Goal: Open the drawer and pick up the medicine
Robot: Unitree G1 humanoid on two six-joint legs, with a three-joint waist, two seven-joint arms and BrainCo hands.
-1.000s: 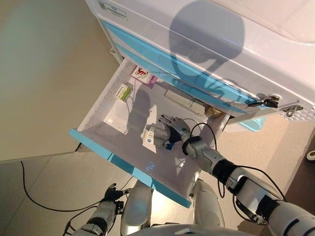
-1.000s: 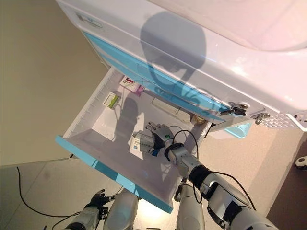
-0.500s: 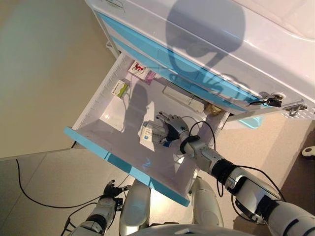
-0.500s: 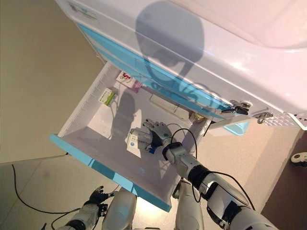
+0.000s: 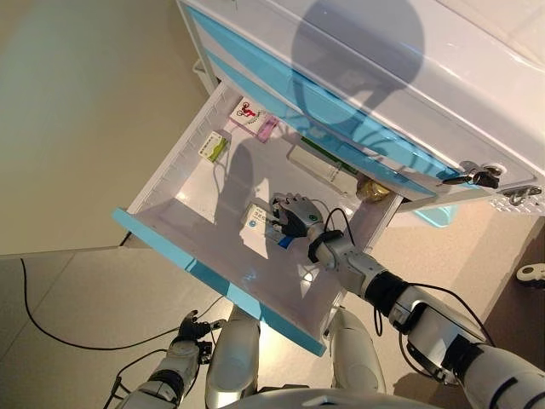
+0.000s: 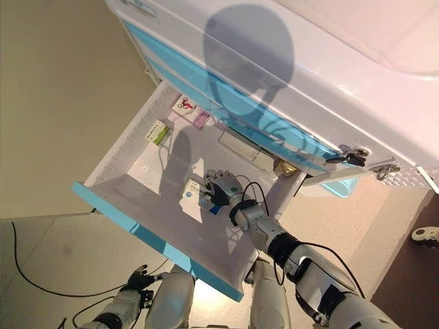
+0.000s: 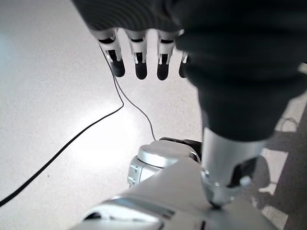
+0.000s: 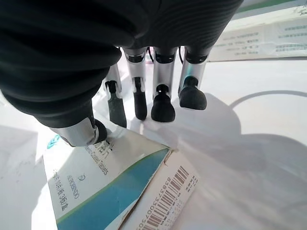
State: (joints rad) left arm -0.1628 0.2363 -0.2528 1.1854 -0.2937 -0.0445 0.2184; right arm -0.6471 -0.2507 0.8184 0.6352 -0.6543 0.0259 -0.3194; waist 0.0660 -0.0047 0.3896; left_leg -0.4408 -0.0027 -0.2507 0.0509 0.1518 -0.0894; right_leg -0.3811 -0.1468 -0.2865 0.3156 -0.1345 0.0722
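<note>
White-and-blue medicine box (image 8: 115,191) under right hand (image 5: 294,217) mid-frame in open drawer (image 5: 221,285): thumb pins it, fingers (image 8: 162,103) loose — curl them before lifting.

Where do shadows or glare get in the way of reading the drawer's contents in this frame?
Left eye view: a large dark shadow covers the white and blue cabinet front and runs into the open white drawer, dimming the floor beside the white and blue medicine box under the right hand. Left wrist view: bright glare on the pale floor past the left hand.
</note>
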